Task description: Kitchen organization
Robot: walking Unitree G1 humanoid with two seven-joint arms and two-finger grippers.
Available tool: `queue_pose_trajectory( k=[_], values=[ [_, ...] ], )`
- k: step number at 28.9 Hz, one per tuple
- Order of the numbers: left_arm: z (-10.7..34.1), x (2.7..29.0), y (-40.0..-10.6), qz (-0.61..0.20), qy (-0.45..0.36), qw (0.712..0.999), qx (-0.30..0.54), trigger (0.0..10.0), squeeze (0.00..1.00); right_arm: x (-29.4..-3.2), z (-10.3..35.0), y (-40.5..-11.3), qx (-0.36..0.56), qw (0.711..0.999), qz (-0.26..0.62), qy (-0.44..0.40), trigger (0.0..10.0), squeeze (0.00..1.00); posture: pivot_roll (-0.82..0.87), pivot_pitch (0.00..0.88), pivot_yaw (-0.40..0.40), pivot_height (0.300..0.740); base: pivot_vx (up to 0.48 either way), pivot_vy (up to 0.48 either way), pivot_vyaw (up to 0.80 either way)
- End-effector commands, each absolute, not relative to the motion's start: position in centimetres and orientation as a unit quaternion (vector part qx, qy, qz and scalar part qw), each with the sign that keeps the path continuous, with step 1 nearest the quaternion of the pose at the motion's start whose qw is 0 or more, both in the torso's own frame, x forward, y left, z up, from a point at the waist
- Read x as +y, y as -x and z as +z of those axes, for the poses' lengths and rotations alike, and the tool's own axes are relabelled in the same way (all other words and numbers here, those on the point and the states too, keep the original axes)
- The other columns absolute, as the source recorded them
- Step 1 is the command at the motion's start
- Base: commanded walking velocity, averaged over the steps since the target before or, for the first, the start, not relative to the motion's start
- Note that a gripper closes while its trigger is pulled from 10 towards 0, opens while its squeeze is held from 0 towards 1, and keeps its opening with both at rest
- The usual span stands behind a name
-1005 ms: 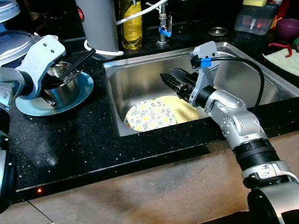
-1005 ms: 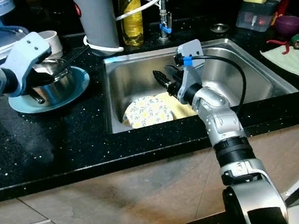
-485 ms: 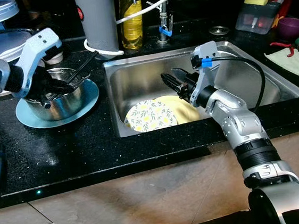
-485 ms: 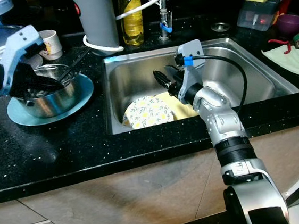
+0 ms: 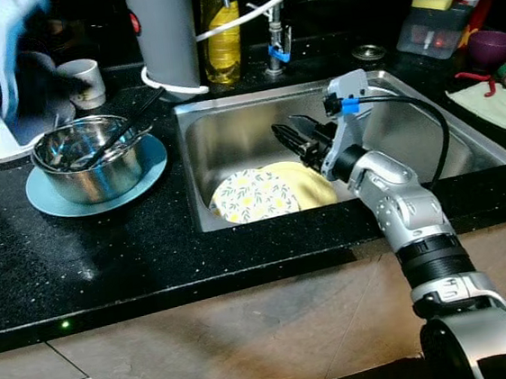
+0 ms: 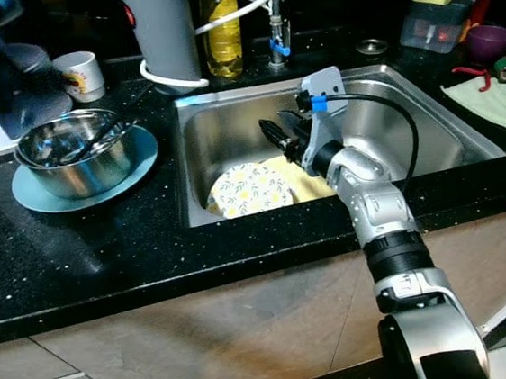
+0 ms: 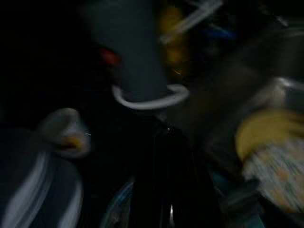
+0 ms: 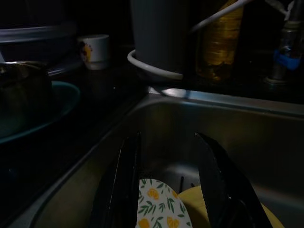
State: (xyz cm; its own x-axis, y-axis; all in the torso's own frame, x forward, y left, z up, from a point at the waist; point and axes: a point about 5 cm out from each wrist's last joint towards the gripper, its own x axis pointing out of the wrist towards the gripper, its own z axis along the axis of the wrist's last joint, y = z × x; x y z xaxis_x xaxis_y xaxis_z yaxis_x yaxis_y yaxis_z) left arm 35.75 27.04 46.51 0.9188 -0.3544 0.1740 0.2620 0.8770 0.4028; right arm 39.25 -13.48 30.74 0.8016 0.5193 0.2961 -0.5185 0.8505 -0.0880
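Plates (image 5: 254, 195) are lying in the sink's near-left corner while I am hovering the right gripper (image 5: 291, 137), fingers spread and empty, above them, risking glancing off a slick rim.

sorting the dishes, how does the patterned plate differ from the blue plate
The patterned plate lies down in the sink, overlapping a yellow plate; the blue plate sits on the counter. The patterned one is white with a leafy print and bare on top; the blue one is plain and carries a metal bowl. Both are round.
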Motion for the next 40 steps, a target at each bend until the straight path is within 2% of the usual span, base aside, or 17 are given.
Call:
queue_pose_trajectory(
  k=[1,2,4,10,11,12,14,16,18,20,22,25,33,40],
  values=[
    [46.0,27.5,-36.1,-0.12,-0.171,0.969,-0.133,10.0,0.06,-13.6,31.2,-39.1,-0.17,0.948,0.27,-0.018,10.0,0.0,0.06,0.222,-0.004,0.74,0.0,0.0,0.0],
    [45.5,27.6,-36.3,-0.119,-0.174,0.969,-0.126,10.0,0.21,-13.5,31.1,-39.0,-0.17,0.948,0.27,-0.021,10.0,0.0,0.06,0.221,-0.003,0.74,0.0,0.0,0.0],
    [44.8,27.6,-36.5,-0.116,-0.173,0.97,-0.124,10.0,0.21,-13.3,31.0,-38.9,-0.17,0.947,0.27,-0.024,10.0,0.0,0.06,0.221,-0.003,0.74,0.0,0.0,0.0],
    [43.2,26.2,-37.2,-0.113,-0.158,0.971,-0.139,10.0,0.16,-12.9,30.5,-38.6,-0.167,0.947,0.271,-0.036,10.0,0.0,0.05,0.222,0.0,0.74,0.0,0.0,0.0],
    [43.0,25.6,-37.2,-0.115,-0.132,0.973,-0.153,10.0,0.04,-12.8,30.4,-38.6,-0.167,0.947,0.271,-0.041,10.0,0.0,0.05,0.224,-0.001,0.74,0.0,0.0,0.0],
    [42.8,25.0,-36.8,-0.125,-0.12,0.97,-0.172,10.0,0.0,-12.7,30.3,-38.5,-0.166,0.947,0.27,-0.047,10.0,0.0,0.05,0.224,-0.001,0.74,0.0,0.0,0.0],
    [42.7,24.5,-36.4,-0.138,-0.111,0.967,-0.185,10.0,0.0,-12.6,30.2,-38.4,-0.166,0.947,0.269,-0.051,10.0,0.0,0.06,0.223,0.0,0.74,0.0,0.0,0.0],
    [42.7,25.3,-35.2,-0.155,-0.076,0.964,-0.203,10.0,0.0,-12.5,30.1,-38.3,-0.166,0.947,0.268,-0.057,10.0,0.0,0.06,0.224,-0.001,0.74,0.0,0.0,0.0],
    [42.7,27.6,-34.5,-0.096,-0.092,0.971,-0.201,10.0,0.0,-12.5,30.0,-38.2,-0.165,0.947,0.267,-0.061,10.0,0.0,0.06,0.226,-0.006,0.74,0.0,0.0,0.0],
    [42.8,30.2,-34.0,0.007,-0.131,0.971,-0.199,10.0,0.0,-12.5,30.0,-38.2,-0.165,0.947,0.267,-0.064,10.0,0.0,0.06,0.226,-0.006,0.74,0.0,0.0,0.0],
    [42.8,30.2,-34.0,0.007,-0.131,0.971,-0.199,10.0,0.0,-12.5,30.0,-38.2,-0.165,0.947,0.267,-0.064,10.0,0.0,0.06,0.226,-0.006,0.74,0.0,0.0,0.0],
    [40.9,32.4,-33.7,0.091,-0.158,0.97,-0.163,10.0,0.0,-12.2,30.0,-38.2,-0.163,0.947,0.269,-0.067,10.0,0.0,0.07,0.225,-0.016,0.74,0.0,0.0,0.0],
    [35.4,33.7,-35.3,0.132,-0.148,0.978,-0.069,10.0,0.0,-11.9,30.1,-38.2,-0.164,0.946,0.272,-0.067,10.0,0.0,0.06,0.228,-0.008,0.74,0.0,0.0,0.0],
    [32.9,34.7,-36.0,0.173,-0.126,0.976,-0.04,10.0,0.0,-12.3,30.2,-38.0,-0.167,0.947,0.268,-0.065,10.0,0.0,0.05,0.234,0.001,0.74,0.0,0.0,0.0]
  ],
)
